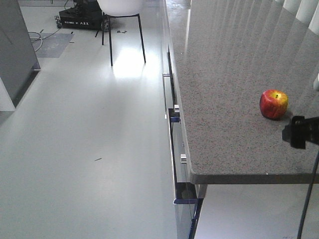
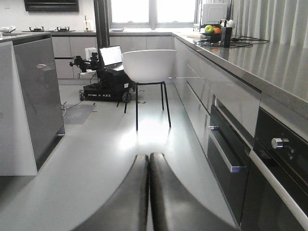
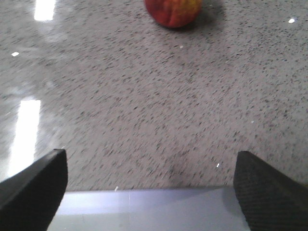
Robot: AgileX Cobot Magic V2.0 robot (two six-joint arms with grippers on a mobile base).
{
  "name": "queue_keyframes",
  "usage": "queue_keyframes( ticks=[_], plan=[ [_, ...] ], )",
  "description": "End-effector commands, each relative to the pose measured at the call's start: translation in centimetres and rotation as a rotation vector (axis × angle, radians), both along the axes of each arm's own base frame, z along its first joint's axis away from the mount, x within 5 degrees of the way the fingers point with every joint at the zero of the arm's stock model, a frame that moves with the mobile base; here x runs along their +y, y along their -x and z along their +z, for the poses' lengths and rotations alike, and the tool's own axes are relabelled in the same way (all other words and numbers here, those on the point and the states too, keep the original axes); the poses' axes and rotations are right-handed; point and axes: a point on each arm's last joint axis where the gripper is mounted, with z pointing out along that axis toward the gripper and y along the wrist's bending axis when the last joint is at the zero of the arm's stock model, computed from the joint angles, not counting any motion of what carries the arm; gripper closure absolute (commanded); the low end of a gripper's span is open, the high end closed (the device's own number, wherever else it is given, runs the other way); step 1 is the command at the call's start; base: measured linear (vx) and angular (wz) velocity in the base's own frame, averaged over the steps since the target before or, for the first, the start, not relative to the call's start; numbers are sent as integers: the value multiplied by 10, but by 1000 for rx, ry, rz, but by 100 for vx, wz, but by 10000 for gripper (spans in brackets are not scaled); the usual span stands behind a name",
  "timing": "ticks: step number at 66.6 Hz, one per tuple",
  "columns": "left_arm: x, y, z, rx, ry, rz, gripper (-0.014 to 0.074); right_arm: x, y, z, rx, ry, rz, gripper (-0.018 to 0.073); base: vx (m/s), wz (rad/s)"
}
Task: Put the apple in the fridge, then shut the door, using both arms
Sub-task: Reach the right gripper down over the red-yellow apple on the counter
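Note:
The apple [image 1: 273, 104], red with yellow patches, rests on the grey speckled counter [image 1: 224, 74] near its right front corner. In the right wrist view the apple [image 3: 173, 12] lies at the top edge, well ahead of my right gripper [image 3: 149, 161]. That gripper is open, with nothing between its wide-apart black fingers, and hovers over the counter's front edge. A black part of the right arm [image 1: 299, 132] shows just in front of the apple. My left gripper [image 2: 148, 158] is shut and holds nothing, pointing along the kitchen floor. The fridge and its door are out of view.
Drawers with metal handles [image 1: 172, 114] run under the counter. A white chair on black legs [image 2: 148, 67] and a black wheeled robot base [image 2: 103, 89] stand down the aisle. A dark grey block [image 2: 38, 96] stands at the left. Bare floor [image 1: 89, 139] lies between them.

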Motion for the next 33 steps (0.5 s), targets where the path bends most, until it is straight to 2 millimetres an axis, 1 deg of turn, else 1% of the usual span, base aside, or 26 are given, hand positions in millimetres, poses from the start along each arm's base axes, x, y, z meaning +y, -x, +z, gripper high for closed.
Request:
queue_keyframes(
  ticks=[1, 14, 25, 33],
  plan=[
    [0, 1, 3, -73, 3, 4, 603, -8, -23, 15, -72, 3, 1, -119, 0, 0],
    [0, 1, 3, -73, 3, 4, 603, -11, -71, 13, -63, 0, 12, -111, 0, 0],
    [0, 1, 3, -73, 3, 4, 603, -15, -105, 10, -43, 21, 20, -106, 0, 0],
    [0, 1, 3, -73, 3, 4, 603, -18, -126, 7, -11, 40, 28, -101, 0, 0]
  ],
)
